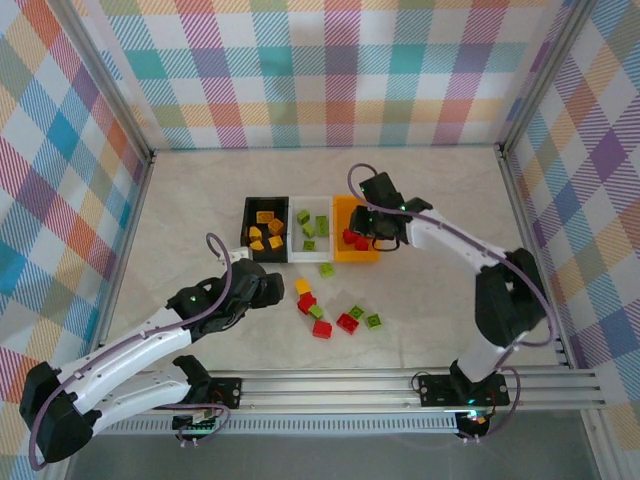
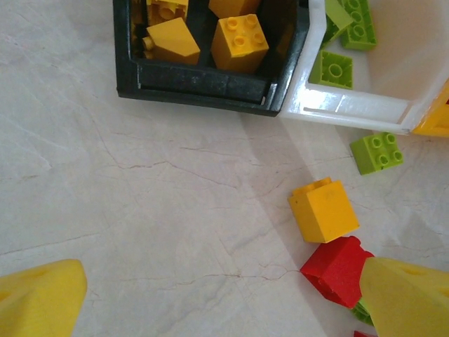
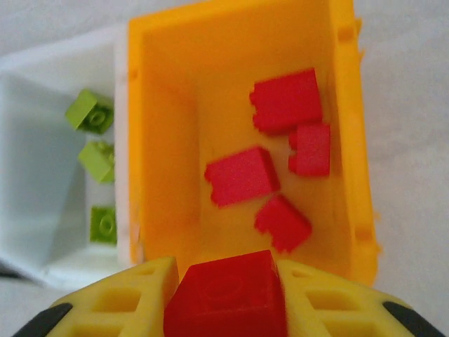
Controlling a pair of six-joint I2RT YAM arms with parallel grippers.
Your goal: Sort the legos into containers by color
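Red lego point(image 3: 226, 295) pinched between right fingers point(image 3: 119, 305) (left fingers point(image 2: 38, 302) spread wide).

Table point(image 1: 190, 200) bare left of black bin point(image 1: 246, 225); loose legos point(image 1: 347, 322) clutter front.

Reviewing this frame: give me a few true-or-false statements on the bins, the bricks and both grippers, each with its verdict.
1. The right gripper holds a red brick above the orange bin. True.
2. The black bin contains green bricks. False: it holds yellow-orange bricks; green bricks lie in the white bin.
3. The left gripper is shut on a yellow-orange brick. False: its fingers stand open over the table, with nothing between them.
4. A green brick lies on the table just outside the white bin. True.
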